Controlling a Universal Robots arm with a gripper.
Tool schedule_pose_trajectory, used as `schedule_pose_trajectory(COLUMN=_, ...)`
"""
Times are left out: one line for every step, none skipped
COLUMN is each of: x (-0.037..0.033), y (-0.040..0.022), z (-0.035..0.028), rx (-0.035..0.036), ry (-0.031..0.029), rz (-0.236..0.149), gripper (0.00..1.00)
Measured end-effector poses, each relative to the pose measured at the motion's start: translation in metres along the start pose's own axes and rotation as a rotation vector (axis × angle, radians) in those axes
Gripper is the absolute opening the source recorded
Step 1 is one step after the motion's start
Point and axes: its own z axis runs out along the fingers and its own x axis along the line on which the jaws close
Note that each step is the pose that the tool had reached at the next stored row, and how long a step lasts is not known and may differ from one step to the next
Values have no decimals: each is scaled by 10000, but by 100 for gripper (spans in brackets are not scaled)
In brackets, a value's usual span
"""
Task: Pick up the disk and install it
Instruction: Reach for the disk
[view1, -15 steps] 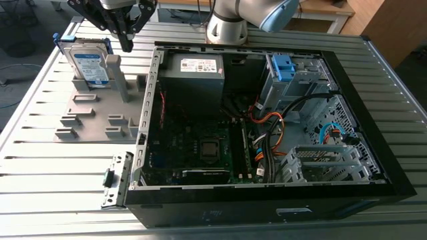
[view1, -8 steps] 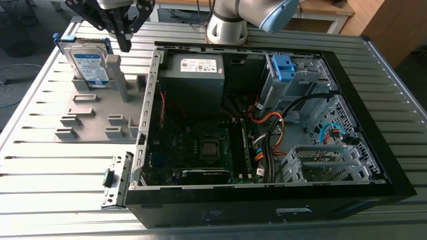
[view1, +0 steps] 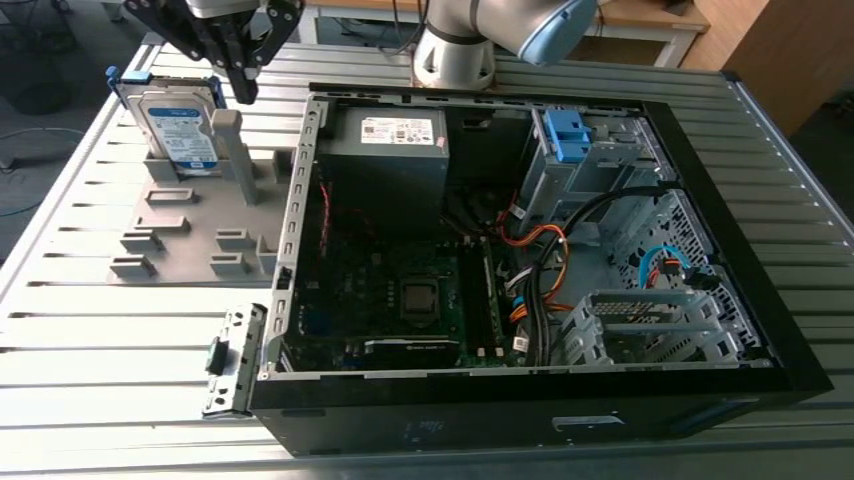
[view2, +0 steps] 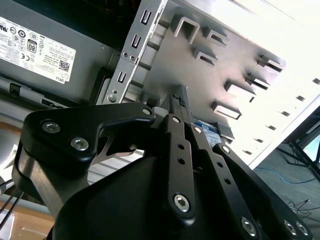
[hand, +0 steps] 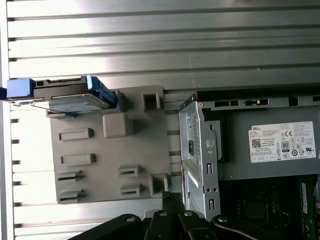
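Two black fingers are pressing together on nothing, the gripper hovering near the silver metal disk in its blue plastic caddy, standing upright at the grey fixture's corner; pickup and installation are both outstanding.

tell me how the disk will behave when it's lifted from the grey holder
The disk looks like a metal slab, so probably stiff and heavy for its size. It stands on edge in the grey holder, so a sideways push might tip it. Its blue plastic frame may be slippery.
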Motion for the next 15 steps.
schedule_pose_trajectory(x=7, y=0, z=0, rx=0, ry=0, rz=0, gripper=11)
schedule_pose_trajectory(x=14, y=-1, z=-1, rx=0, ry=1, rz=0, gripper=11)
schedule_pose_trajectory(x=20, y=-2, z=0, rx=0, ry=0, rz=0, gripper=11)
schedule_pose_trajectory(x=26, y=-2, z=0, rx=0, ry=0, rz=0, gripper=11)
schedule_pose_trajectory(x=32, y=-2, z=-1, rx=0, ry=0, rz=0, gripper=11)
schedule_pose_trajectory(x=38, y=-3, z=-1, rx=-1, ry=-1, rz=0, gripper=11)
schedule_pose_trajectory(x=44, y=-3, z=-1, rx=0, ry=0, rz=0, gripper=11)
schedule_pose_trajectory(x=50, y=-4, z=-1, rx=0, ry=0, rz=0, gripper=11)
schedule_pose_trajectory(x=56, y=-4, z=-1, rx=0, ry=0, rz=0, gripper=11)
schedule_pose_trajectory(x=63, y=-5, z=-1, rx=0, ry=0, rz=0, gripper=11)
schedule_pose_trajectory(x=69, y=-5, z=-1, rx=0, ry=0, rz=0, gripper=11)
schedule_pose_trajectory(x=75, y=-6, z=-2, rx=0, ry=0, rz=0, gripper=11)
schedule_pose_trajectory(x=81, y=-6, z=-2, rx=0, ry=-1, rz=0, gripper=11)
schedule_pose_trajectory(x=87, y=-7, z=-2, rx=0, ry=0, rz=0, gripper=11)
schedule_pose_trajectory(x=92, y=-7, z=-2, rx=0, ry=0, rz=0, gripper=11)
